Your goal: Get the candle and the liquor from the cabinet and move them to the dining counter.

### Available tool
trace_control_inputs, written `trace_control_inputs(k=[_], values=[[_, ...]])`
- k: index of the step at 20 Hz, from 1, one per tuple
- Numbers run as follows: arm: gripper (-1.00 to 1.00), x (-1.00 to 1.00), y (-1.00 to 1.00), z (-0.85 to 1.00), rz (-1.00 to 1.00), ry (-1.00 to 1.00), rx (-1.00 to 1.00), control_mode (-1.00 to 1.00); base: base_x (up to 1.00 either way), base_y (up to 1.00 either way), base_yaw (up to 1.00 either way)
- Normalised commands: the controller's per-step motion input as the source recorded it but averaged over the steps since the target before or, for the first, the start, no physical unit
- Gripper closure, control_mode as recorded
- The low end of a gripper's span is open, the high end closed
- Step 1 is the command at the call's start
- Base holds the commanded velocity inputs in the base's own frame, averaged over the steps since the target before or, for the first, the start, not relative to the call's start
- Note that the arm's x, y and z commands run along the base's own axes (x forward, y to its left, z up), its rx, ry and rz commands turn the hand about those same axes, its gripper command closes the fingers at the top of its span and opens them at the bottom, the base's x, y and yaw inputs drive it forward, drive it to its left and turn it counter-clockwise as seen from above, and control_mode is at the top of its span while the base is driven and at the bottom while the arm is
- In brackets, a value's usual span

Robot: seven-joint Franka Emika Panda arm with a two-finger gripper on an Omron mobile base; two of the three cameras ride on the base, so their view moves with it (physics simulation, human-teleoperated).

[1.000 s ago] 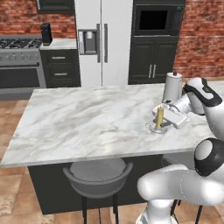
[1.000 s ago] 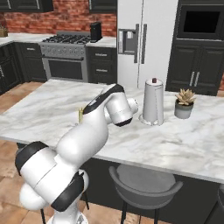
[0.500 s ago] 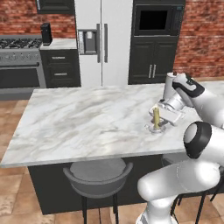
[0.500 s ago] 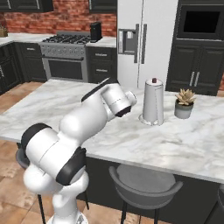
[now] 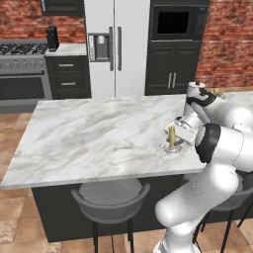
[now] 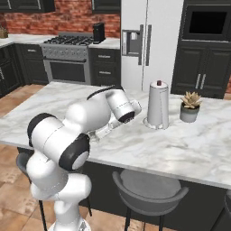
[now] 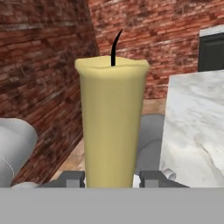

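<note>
The candle [image 5: 171, 137], pale yellow with a dark wick, stands upright on its small whitish saucer [image 5: 169, 147] at the right of centre in the left base view, held above the marble surface [image 5: 99, 138] of the dining counter, near its front right edge. In the hand view the candle [image 7: 112, 122] stands between the two dark tips, which press against its sides, so the end effector [image 5: 179, 132] is closed on it. Just behind, toward the right of the frame, stands a tall paper towel roll [image 6: 158, 105], and beyond that a small potted succulent [image 6: 190, 106]; both are apart from the candle.

To my eye this is the tail of the first delivery: the candle looks still carried, not yet set down where it belongs. The next move would call for carrying it on over the counter and then lowering it, without tipping the candle or brushing the paper towel roll. The liquor would then have to be fetched from the cabinet.
</note>
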Motion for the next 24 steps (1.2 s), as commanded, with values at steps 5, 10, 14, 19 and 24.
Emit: trace_control_inputs(k=[5, 10, 14, 19, 24], values=[[1.0, 0.32, 0.0, -0.25, 0.0, -0.04, 0.03, -1.0, 0.0, 0.0, 0.0], [1.0, 0.37, 0.0, -0.22, 0.0, -0.08, 0.0, -1.0, 0.0, 0.0, 0.0], [1.0, 0.44, -0.03, -0.21, 0.0, -0.04, 0.0, -1.0, 0.0, 0.0, 0.0], [1.0, 0.34, -0.06, -0.21, 0.0, -0.02, 0.0, -1.0, 0.0, 0.0, 0.0], [1.0, 0.33, -0.05, -0.23, 0.0, -0.02, 0.0, -1.0, 0.0, 0.0, 0.0]])
